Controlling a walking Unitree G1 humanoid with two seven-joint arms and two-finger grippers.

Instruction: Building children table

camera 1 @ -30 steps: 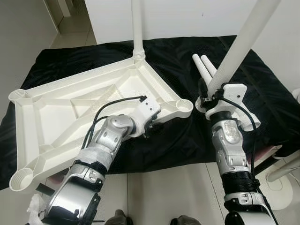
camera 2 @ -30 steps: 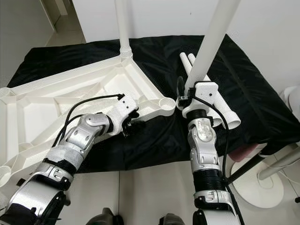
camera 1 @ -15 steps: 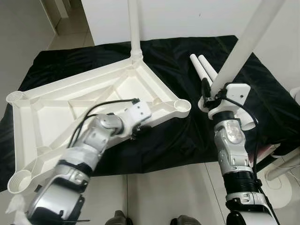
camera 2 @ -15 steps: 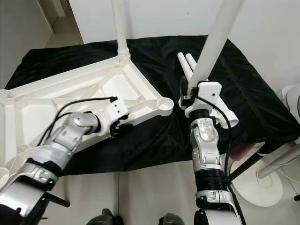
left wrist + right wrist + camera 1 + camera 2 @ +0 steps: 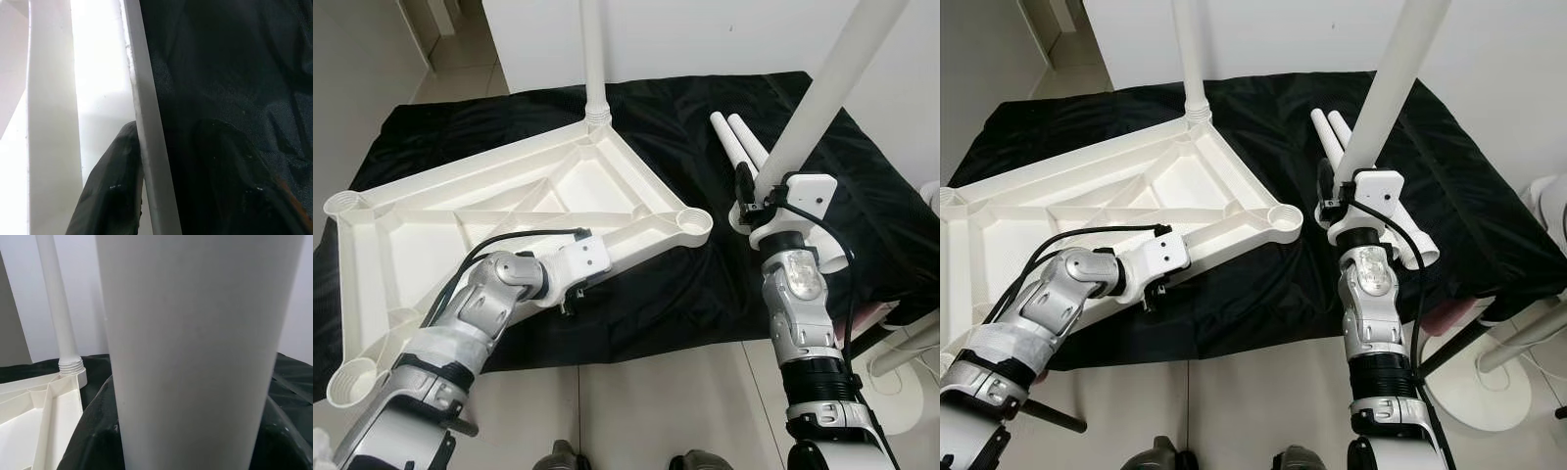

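Tabletop (image 5: 460, 211), white plastic and flipped underside-up with its ribs showing, lies on the black cloth (image 5: 685, 127) in front of me, and one leg (image 5: 595, 59) already stands upright in its far corner socket, its top cut off by the frame. The near right corner socket (image 5: 690, 219) sits bare, and so do the two at the left corners. My left gripper (image 5: 570, 294) is at the near edge of the tabletop; in the left wrist view one black finger (image 5: 110, 196) lies against the inner face of the white rim and the other outside it over the cloth, so I seem to have the rim between open fingers, though the head views hide my fingertips under the wrist housing. My right gripper (image 5: 751, 196) is clamped around a second leg (image 5: 827, 83), held tilted above the cloth just to the right of the bare socket; its upper end runs out of view and its lower end is hidden behind my wrist. Two more legs (image 5: 739, 147) lie side by side on the cloth behind that hand, partly covered by it. At the far right, something white and round on the floor (image 5: 901, 411) is too cut off to identify.
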